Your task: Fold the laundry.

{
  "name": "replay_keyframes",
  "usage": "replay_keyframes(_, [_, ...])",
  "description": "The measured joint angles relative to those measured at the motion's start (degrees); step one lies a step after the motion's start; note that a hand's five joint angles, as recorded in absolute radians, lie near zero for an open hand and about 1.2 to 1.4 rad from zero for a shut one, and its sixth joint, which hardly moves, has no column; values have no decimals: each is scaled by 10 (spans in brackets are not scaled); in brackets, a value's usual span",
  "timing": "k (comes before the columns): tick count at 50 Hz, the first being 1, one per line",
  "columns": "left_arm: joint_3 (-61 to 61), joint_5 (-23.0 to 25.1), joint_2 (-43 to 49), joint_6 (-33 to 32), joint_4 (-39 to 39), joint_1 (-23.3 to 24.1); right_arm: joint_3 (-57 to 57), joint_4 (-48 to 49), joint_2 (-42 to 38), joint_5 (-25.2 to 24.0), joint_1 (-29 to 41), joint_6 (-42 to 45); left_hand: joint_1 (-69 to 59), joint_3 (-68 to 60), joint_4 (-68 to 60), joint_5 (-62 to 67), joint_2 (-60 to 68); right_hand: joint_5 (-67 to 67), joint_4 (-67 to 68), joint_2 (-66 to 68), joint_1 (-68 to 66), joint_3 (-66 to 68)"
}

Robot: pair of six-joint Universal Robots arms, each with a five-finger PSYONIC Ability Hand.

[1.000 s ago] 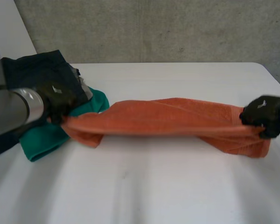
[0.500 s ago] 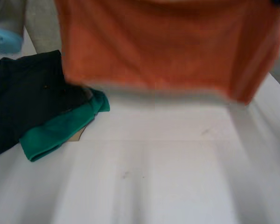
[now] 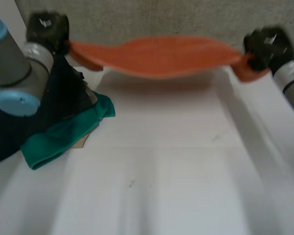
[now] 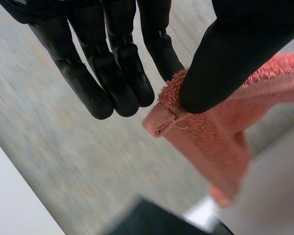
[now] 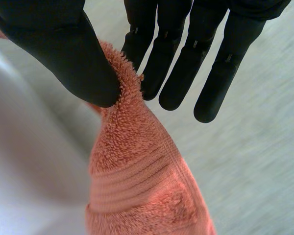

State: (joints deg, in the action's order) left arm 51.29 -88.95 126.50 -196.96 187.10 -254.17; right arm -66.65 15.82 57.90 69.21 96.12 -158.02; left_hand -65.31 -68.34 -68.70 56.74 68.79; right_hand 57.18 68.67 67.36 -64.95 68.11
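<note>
A: Busy with which step?
B: Spread the orange towel (image 3: 157,56) out, held high above the counter (image 3: 161,171).
A: Held how?
B: Pinched one end in the left hand (image 3: 48,27), the other in the right hand (image 3: 265,43), thumb against fingers.
A: Next?
B: Likely needed laying flat on the counter.

The head camera is looking down from behind and between the arms (image 3: 12,68) onto the bench (image 3: 176,161), facing the far wall (image 3: 152,17). Each wrist camera is peering closely along its palm, past the left hand (image 4: 115,68) and right hand (image 5: 186,63). All three views are sharing the orange towel (image 3: 157,56), each wrist view taking one end corner.
</note>
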Motion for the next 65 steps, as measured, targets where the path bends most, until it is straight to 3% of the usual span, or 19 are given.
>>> replay_keyframes(10, [106, 13, 19, 2, -1, -11, -32, -68, -105, -17, -16, -1, 0, 0, 0, 0, 0, -2, -5, -3, 0, -4])
replay_keyframes(18, [127, 13, 9, -6, -5, -20, -27, -73, -120, -9, -34, -52, 0, 0, 0, 0, 0, -216, -228, -219, 189, -222])
replay_keyframes(22, [133, 12, 1, -14, -10, -21, -25, -74, -119, 4, -41, -84, 0, 0, 0, 0, 0, -268, -273, -251, 230, -261])
replay_keyframes(29, [146, 11, -13, -25, -20, -20, -22, -82, -119, 26, -54, -103, 0, 0, 0, 0, 0, -220, -237, -222, 195, -228])
replay_keyframes(36, [164, 11, -29, -29, -37, -20, -17, -124, -113, 28, -67, -75, 0, 0, 0, 0, 0, 1, -11, 1, -7, -8])
replay_keyframes(47, [234, 27, -90, -49, -58, -21, -31, -257, -68, -9, -105, 22, 0, 0, 0, 0, 0, 1, -2, 2, -7, -1])
replay_keyframes(50, [246, 32, -102, -58, -56, -21, -41, -268, -60, -18, -110, 29, 0, 0, 0, 0, 0, -121, -133, -132, 109, -136])
replay_keyframes(56, [243, 34, -112, -67, -52, -19, -62, -230, -57, -17, -102, -30, 0, 0, 0, 0, 0, -278, -284, -260, 243, -273])
replay_keyframes(65, [216, 25, -111, -58, -61, -11, -48, -170, -99, 15, -71, -147, 0, 0, 0, 0, 0, -301, -301, -276, 253, -295])
